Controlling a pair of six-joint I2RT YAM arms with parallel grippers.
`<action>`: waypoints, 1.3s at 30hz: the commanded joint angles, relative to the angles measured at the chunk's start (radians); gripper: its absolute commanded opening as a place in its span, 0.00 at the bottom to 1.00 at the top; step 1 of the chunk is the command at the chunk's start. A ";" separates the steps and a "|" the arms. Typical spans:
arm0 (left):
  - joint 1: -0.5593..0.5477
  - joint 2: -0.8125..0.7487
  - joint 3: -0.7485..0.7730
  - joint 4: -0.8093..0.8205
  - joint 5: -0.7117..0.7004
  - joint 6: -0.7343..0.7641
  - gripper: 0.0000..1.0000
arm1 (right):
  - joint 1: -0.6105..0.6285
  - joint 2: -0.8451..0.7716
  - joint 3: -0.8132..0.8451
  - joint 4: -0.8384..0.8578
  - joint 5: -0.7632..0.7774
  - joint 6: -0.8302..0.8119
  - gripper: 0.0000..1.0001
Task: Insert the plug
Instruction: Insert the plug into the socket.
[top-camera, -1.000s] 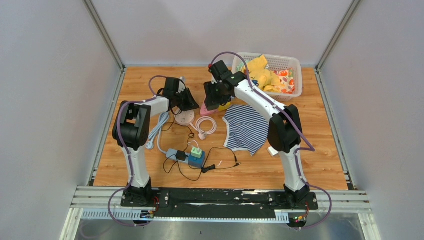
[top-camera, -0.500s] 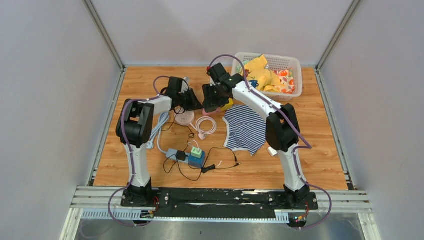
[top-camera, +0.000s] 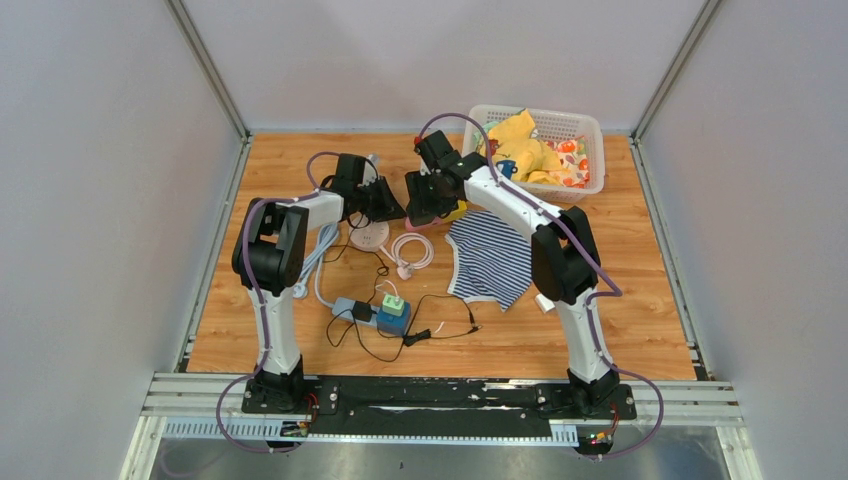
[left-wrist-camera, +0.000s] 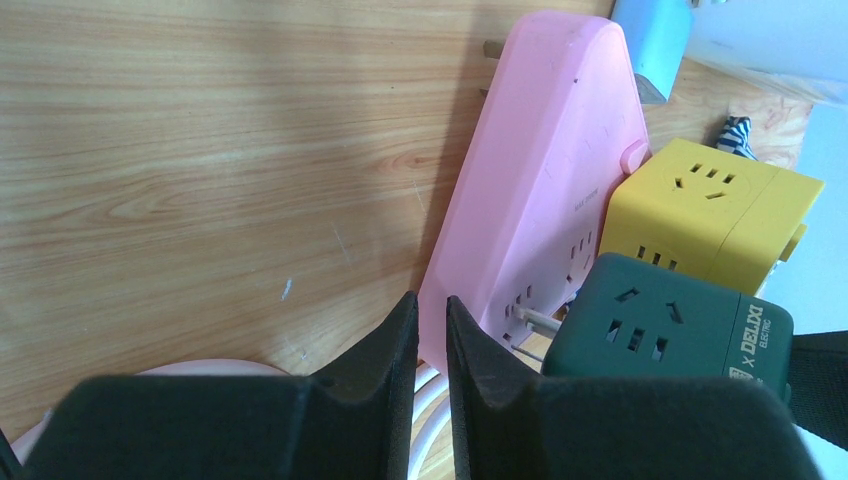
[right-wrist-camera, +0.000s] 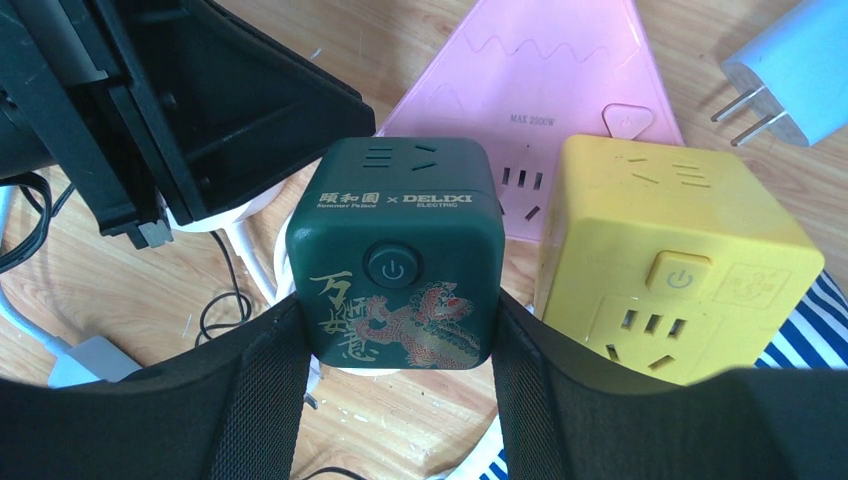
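the dark green cube plug (right-wrist-camera: 395, 265) is at the far middle of the table. the right gripper (right-wrist-camera: 395, 345) clamps it from both sides, so that its prongs (left-wrist-camera: 535, 322) point into the pink power strip (left-wrist-camera: 545, 170). the prongs show bare, so i judge the plug is not fully seated. the left gripper (left-wrist-camera: 432, 320) has its tips at the strip's left edge, probably to brace it. its fingers are almost together, and i cannot tell if they pinch anything. a yellow cube (right-wrist-camera: 670, 250) stands just right of the plug.
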 joint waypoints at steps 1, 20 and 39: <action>-0.010 0.025 0.018 0.001 0.034 -0.008 0.19 | -0.004 0.008 -0.030 0.021 0.067 -0.005 0.00; -0.010 0.025 0.034 0.002 0.046 -0.013 0.19 | 0.009 -0.018 -0.006 -0.034 0.096 -0.011 0.00; -0.010 0.035 0.039 0.001 0.051 -0.017 0.19 | 0.016 -0.044 -0.003 -0.037 0.101 0.009 0.00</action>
